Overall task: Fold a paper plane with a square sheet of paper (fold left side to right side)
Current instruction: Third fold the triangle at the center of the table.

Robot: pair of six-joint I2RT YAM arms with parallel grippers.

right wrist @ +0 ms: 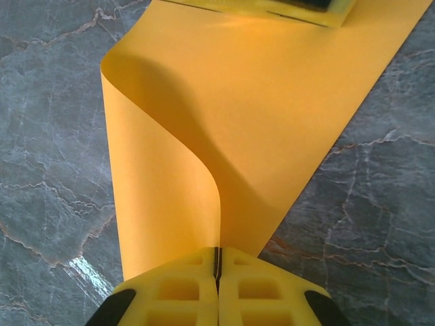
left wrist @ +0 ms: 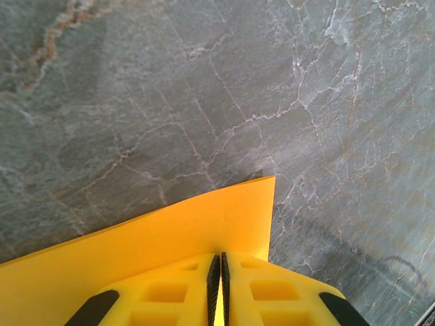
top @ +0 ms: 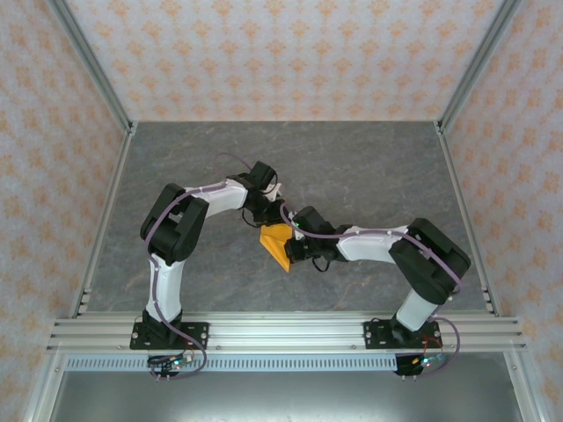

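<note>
Right wrist, says the first: the right gripper [right wrist: 218, 261] pinches the thin bright-orange square sheet of paper [right wrist: 272, 122], bowed above the middle of the grey marbled table [top: 369, 167].
The second answers: the left gripper's fingertips press down on the sheet; it looks light, floppy, crease-prone, best held by the edges.

The counter [top: 369, 176] is a grey, stone-look slab crossed by pale, cracked veins and a few rusty streaks. It is glossy enough to catch a small glint of light. Metal framing runs along its left and right edges, and a ribbed rail [top: 281, 332] closes the near edge. Near the middle, a little toward the front, is an orange sheet [top: 277, 244]. Close up, one straight edge looks to lie flat on the grey surface, while the other side curls up off it.
</note>
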